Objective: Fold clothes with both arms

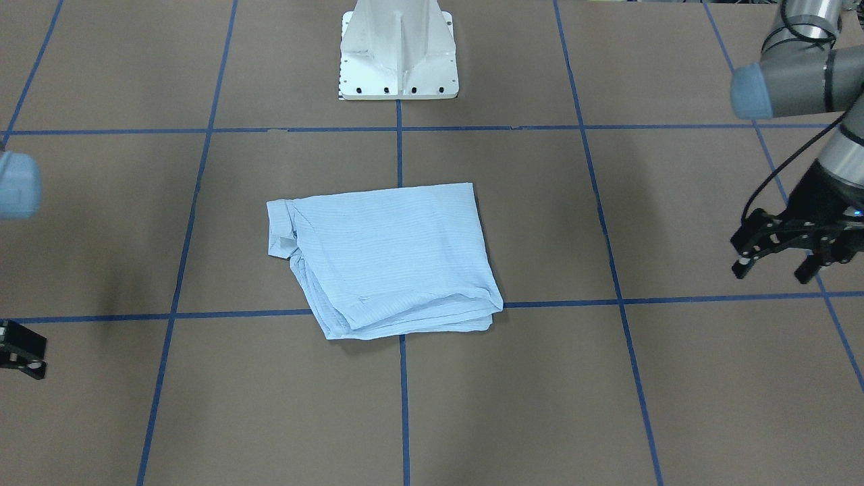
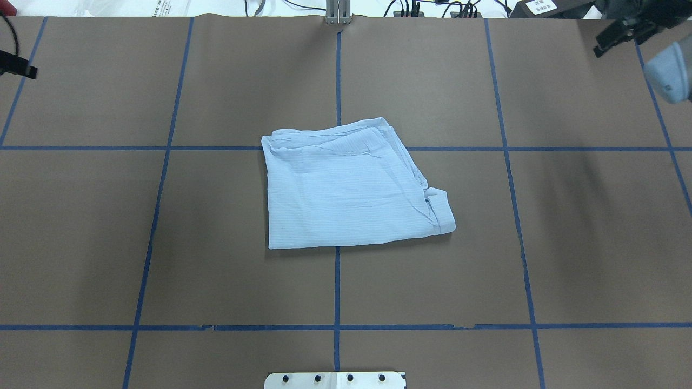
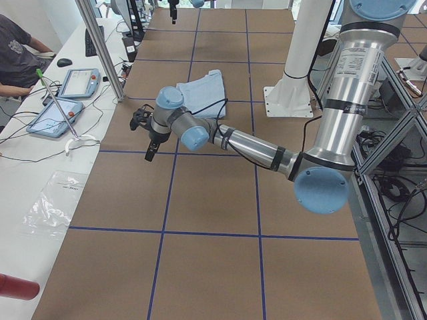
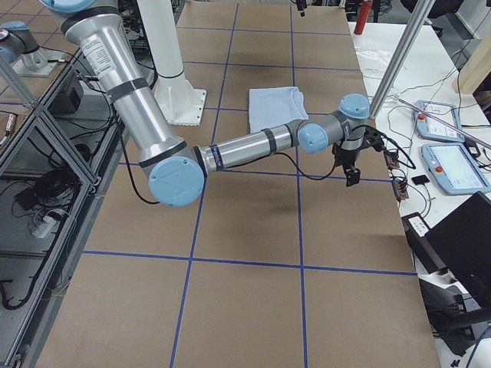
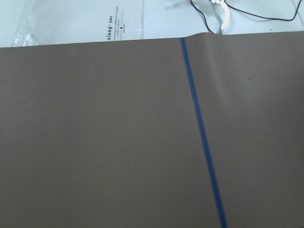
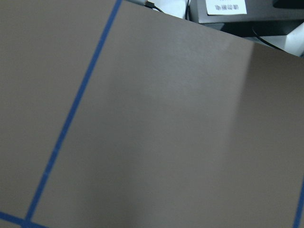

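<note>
The pale blue shirt lies folded into a rough rectangle at the table's centre, with layered edges and a small flap at one corner. It also shows in the overhead view and both side views. My left gripper hovers open and empty far out to the shirt's side, and is cut off at the overhead view's edge. My right gripper is far out on the opposite side near the table's far corner; it looks open and empty. Both wrist views show mostly bare brown table.
The white pedestal base stands at the robot's edge of the table. Blue tape lines grid the brown surface. A bench with tablets, cables and a seated person runs along the far side, behind a metal post.
</note>
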Tool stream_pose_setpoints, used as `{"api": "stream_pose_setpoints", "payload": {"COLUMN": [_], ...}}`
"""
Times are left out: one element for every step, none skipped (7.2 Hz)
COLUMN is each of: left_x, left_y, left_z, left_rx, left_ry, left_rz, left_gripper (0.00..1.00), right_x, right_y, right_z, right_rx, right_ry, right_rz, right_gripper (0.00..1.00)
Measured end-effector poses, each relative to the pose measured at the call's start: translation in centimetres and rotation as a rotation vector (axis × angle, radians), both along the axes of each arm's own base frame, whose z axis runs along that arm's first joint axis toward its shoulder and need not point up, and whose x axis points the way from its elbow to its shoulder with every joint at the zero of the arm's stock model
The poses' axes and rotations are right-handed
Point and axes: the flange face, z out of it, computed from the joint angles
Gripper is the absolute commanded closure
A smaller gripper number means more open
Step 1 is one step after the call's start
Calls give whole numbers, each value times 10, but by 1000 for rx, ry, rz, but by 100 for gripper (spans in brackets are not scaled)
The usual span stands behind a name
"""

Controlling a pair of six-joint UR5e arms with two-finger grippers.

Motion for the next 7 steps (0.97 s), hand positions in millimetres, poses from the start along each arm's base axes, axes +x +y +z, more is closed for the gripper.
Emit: {"api": "stream_pose_setpoints", "payload": {"left_x": [-41, -66, -79, -86, -89, -92, -95], "left_y": [6, 14, 20, 25, 31, 38, 40], "left_z": [20, 35, 42, 56, 82, 109, 130], "left_rx": [19, 14, 22, 38, 27, -3, -33], "left_ry": [-15, -17, -16, -19, -26, -42, -77], "left_rz": [12, 1, -11, -21, -29, -37, -57], "left_gripper": [0, 0, 0, 0, 0, 0, 0], "right_x": [37, 62, 75, 82, 85, 87, 89], "right_y": [18, 36, 54, 67, 80, 93, 106], "right_z": [32, 59, 84, 103, 122, 140, 156], "right_rx": [16, 17, 3, -10, -32, -57, -84], "right_ry": [3, -5, -19, -16, -9, -4, 1], "right_rz": [-34, -53, -60, -57, -55, -54, -54], "right_gripper": [0, 0, 0, 0, 0, 0, 0]}}
